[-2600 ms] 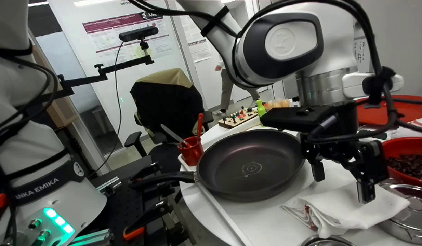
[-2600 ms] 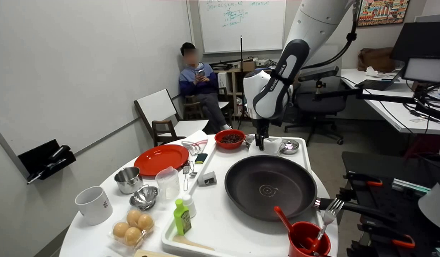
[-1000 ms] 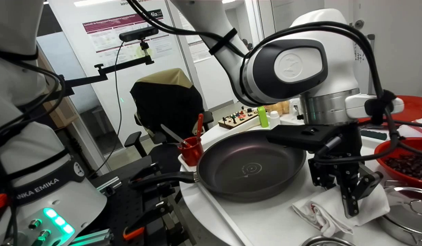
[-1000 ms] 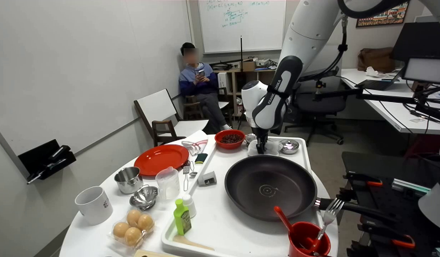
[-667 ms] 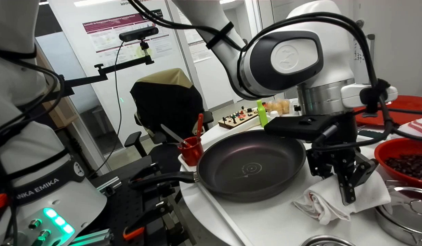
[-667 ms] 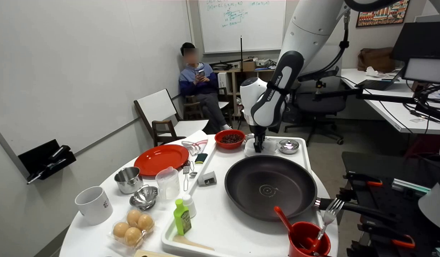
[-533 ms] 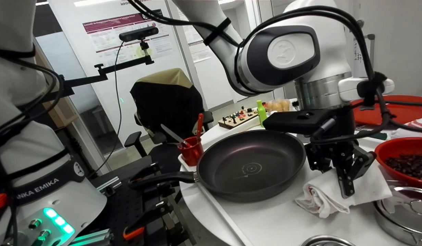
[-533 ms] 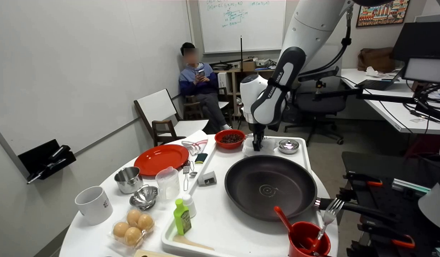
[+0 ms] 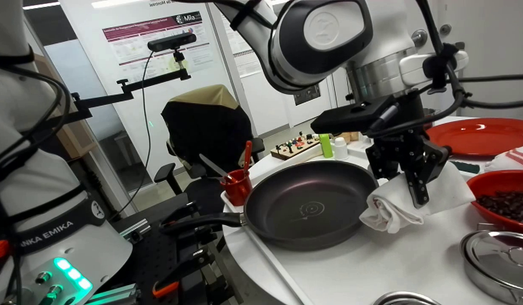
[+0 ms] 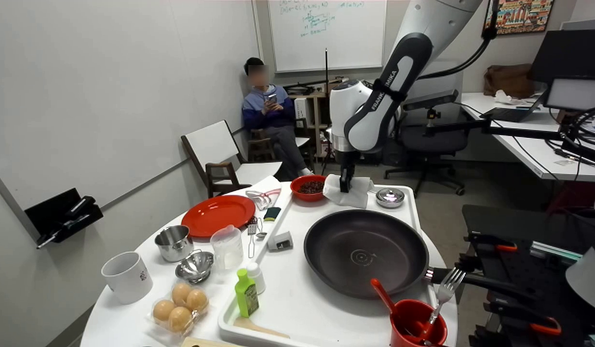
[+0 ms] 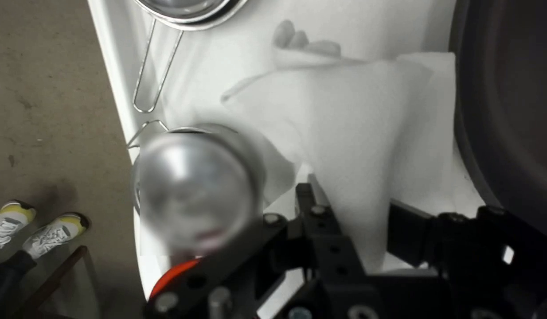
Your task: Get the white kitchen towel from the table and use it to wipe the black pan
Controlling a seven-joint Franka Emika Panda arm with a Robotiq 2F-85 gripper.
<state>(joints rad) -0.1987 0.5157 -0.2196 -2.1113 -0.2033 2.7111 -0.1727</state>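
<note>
Presently, we observe the end effector (image 10: pixel 345 185) clamped on the white towel (image 9: pixel 393 212), with cloth gathered between its two fingers (image 11: pixel 304 192). Below this grip, the towel hangs in loose folds. We locate it over the tray (image 10: pixel 288 284), just beside the rim of the black pan (image 10: pixel 360 241) and near the red bowl (image 10: pixel 308 197). We cannot tell whether the lower folds touch the pan or the tray.

We find the pan upright, its inside facing up. Its handle (image 10: pixel 480 282) projects past the tray's long edge and past the edge of the bench (image 10: pixel 115 324).

At one corner of the tray, near the handle, we note a red cup (image 9: pixel 238 192) with a fork (image 10: pixel 450 287) leaning in it. At the next corner, along the same short edge, a green bottle (image 10: pixel 247 293) and a white shaker (image 10: pixel 259 279) stand close together. Toward the opposite short edge, we identify the red bowl, which contains small dark pieces, and near it a lidded steel pot (image 9: pixel 490 271).

Outside the tray, we record a red plate (image 10: pixel 218 216) near the edge of the bench and a striped towel (image 10: pixel 263 196) between the plate and the red bowl.
</note>
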